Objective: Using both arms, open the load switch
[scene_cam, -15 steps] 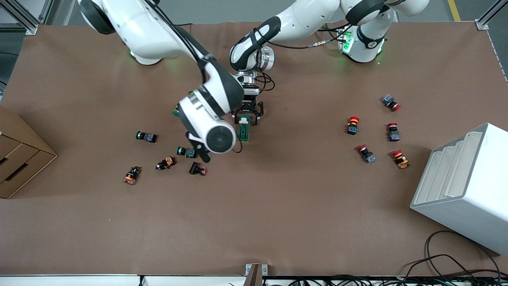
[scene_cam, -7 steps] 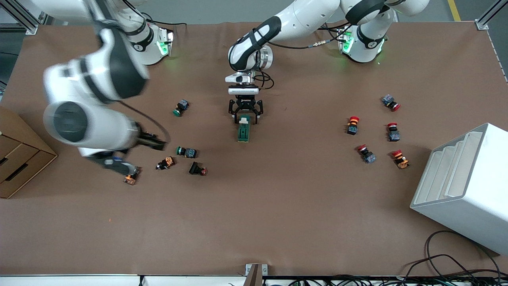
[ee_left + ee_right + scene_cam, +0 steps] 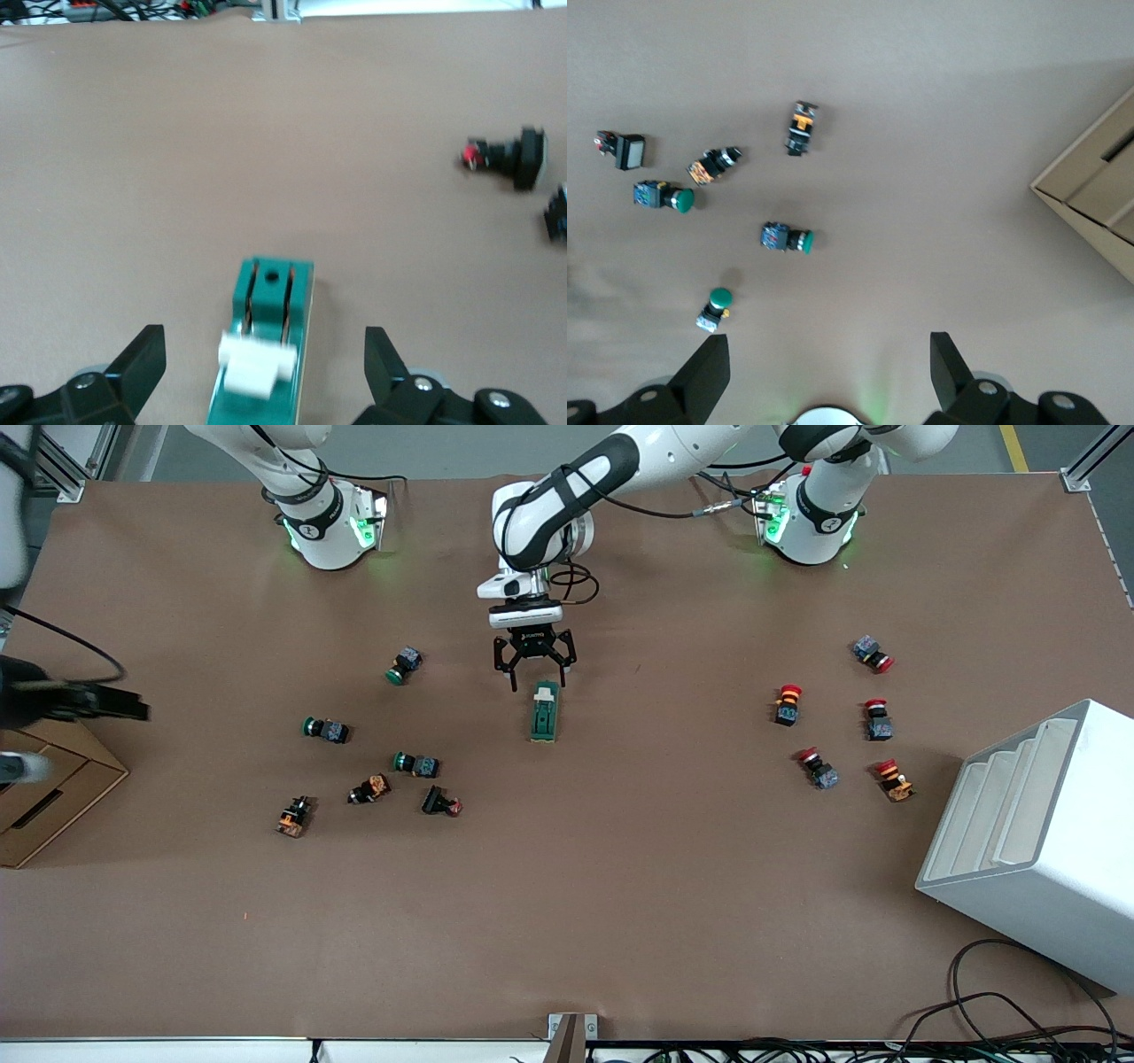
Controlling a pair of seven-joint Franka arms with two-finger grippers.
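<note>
Here the load switch (image 3: 544, 712) lies mid-table, just nearer the camera than the left gripper (image 3: 534, 674), whose jaws gape wide and empty. Small, rigid and probably light; grip its long green sides. Right gripper (image 3: 824, 376) spread wide above the green push-buttons (image 3: 787, 238). Flat brown table (image 3: 620, 886), ample room.

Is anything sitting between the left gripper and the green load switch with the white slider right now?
Nothing visible. The left gripper, jaws open, hangs right by the end of the green load switch with its white slider, only bare brown table between them.
</note>
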